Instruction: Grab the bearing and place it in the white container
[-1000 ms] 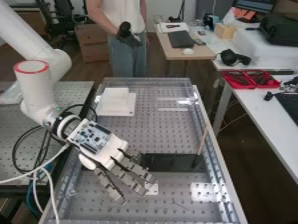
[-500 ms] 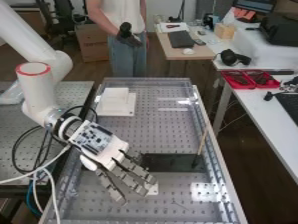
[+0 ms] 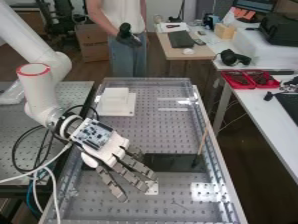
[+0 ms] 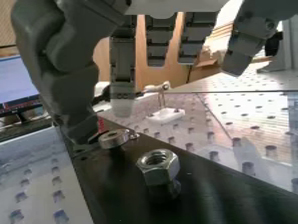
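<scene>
The hand [image 3: 110, 150] hangs over the left part of the black plate [image 3: 174, 163] in the high view, palm down, with its fingers extended and spread. In the wrist view the hand [image 4: 123, 65] has nothing between its thumb and fingers. A round metal bearing [image 4: 114, 138] stands at the edge of the dark plate, close beside the thick digit's tip; whether they touch I cannot tell. Near it on the plate is a large hex nut [image 4: 158, 166]. The white container [image 3: 116, 102] is at the far left of the bench in the high view.
A thin wooden stick [image 3: 202, 141] leans up at the black plate's right end. A small white piece [image 3: 152, 188] lies by the fingertips. Clear walls and a metal rail [image 3: 218, 165] edge the perforated bench. White cables [image 3: 33, 172] trail from the wrist at left.
The hand has hardly moved in the high view. The fingers remain extended.
</scene>
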Controlling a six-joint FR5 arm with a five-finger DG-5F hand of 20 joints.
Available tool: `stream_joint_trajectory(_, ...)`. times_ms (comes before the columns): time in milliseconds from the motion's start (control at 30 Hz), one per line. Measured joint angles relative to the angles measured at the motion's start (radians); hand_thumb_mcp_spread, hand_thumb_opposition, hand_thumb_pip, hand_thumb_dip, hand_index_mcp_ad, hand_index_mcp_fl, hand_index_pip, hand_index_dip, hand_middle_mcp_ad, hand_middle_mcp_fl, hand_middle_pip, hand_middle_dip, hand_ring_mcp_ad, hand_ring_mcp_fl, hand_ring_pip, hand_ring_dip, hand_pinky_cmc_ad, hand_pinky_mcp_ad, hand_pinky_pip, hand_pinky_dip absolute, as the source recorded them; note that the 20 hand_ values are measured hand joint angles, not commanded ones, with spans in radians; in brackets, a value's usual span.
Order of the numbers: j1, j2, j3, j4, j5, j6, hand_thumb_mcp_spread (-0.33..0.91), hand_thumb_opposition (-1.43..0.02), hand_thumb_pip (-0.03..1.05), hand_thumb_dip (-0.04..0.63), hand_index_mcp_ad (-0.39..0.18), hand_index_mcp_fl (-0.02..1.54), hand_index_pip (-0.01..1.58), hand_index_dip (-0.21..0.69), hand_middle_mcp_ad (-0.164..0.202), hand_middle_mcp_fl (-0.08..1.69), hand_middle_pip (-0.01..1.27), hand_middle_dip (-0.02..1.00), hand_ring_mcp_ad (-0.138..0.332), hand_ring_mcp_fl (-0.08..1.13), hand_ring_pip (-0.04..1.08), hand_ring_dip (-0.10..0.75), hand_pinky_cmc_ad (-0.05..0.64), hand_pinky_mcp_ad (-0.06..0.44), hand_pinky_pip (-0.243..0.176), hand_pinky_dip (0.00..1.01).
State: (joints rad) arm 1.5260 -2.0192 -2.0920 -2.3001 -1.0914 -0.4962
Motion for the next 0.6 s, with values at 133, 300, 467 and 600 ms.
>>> stream_joint_trajectory(133,0.006,0.000,-0.008,0.024,0.010,-0.015,0.40,-0.79,0.61,0.208,-0.129,0.01,1.52,0.201,0.012,0.00,0.13,0.27,0.080,0.00,0.09,0.119,0.367,0.312,-0.091,0.28)
stream_joint_trajectory(300,0.012,0.000,-0.020,0.063,0.019,-0.046,0.40,-0.79,0.61,0.211,-0.129,0.01,1.53,0.195,0.012,0.00,0.13,0.27,0.080,0.00,0.09,0.119,0.367,0.312,-0.091,0.28)
stream_joint_trajectory(467,0.016,-0.007,-0.024,0.081,0.025,-0.056,0.40,-0.79,0.61,0.211,-0.129,0.02,1.54,0.187,0.012,0.00,0.13,0.27,0.080,0.00,0.09,0.119,0.367,0.304,-0.091,0.29)
stream_joint_trajectory(600,0.015,-0.009,-0.025,0.083,0.021,-0.053,0.40,-0.79,0.61,0.211,-0.129,0.01,1.55,0.185,0.012,0.00,0.13,0.27,0.080,0.00,0.09,0.119,0.367,0.304,-0.091,0.31)
